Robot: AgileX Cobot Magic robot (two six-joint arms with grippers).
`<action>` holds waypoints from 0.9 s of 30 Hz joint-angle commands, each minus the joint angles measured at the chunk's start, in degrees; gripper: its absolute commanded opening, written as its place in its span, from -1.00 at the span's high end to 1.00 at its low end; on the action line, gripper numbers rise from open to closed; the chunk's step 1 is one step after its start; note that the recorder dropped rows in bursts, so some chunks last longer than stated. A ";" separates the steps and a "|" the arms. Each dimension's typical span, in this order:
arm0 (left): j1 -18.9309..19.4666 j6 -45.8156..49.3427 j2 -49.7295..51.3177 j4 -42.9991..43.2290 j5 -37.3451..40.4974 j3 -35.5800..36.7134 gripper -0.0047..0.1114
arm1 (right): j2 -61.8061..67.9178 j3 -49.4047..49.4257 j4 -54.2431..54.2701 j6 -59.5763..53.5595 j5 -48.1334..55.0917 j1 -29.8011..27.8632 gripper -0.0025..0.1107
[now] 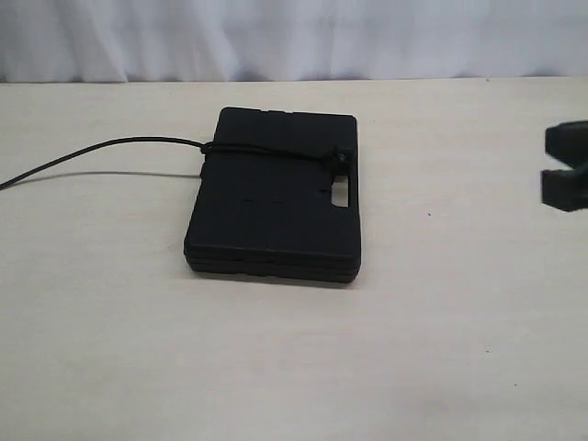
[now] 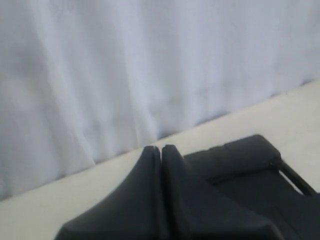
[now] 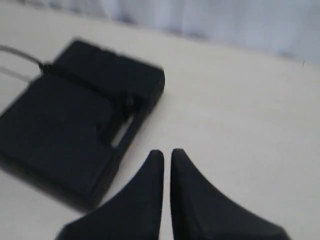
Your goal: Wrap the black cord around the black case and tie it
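The case (image 1: 272, 207) lies closed mid-table (image 1: 459, 322). The cord (image 1: 119, 144) crosses its far part to a knot by the handle, its tail trailing left. The left gripper (image 2: 161, 148) and the right gripper (image 3: 166, 152) are clenched, empty.

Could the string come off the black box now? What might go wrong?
1. The black cord crosses the black case near its far end, so it might slide off that end.
2. Its long tail lies loose on the table; a snag could tug the wrap or drag the case.
3. The right pincer is shut on nothing, away from the case, so nothing holds the cord tight if the tie is weak.
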 commanded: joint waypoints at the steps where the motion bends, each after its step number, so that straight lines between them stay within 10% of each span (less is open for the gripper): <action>1: -0.33 20.54 -2.30 -28.86 -8.08 3.67 0.92 | -11.56 12.62 -0.44 -4.23 -29.20 -0.13 0.88; 27: -0.46 20.28 -0.99 -29.17 -7.23 3.99 0.92 | -23.21 20.74 0.12 -4.23 -35.90 -0.13 0.88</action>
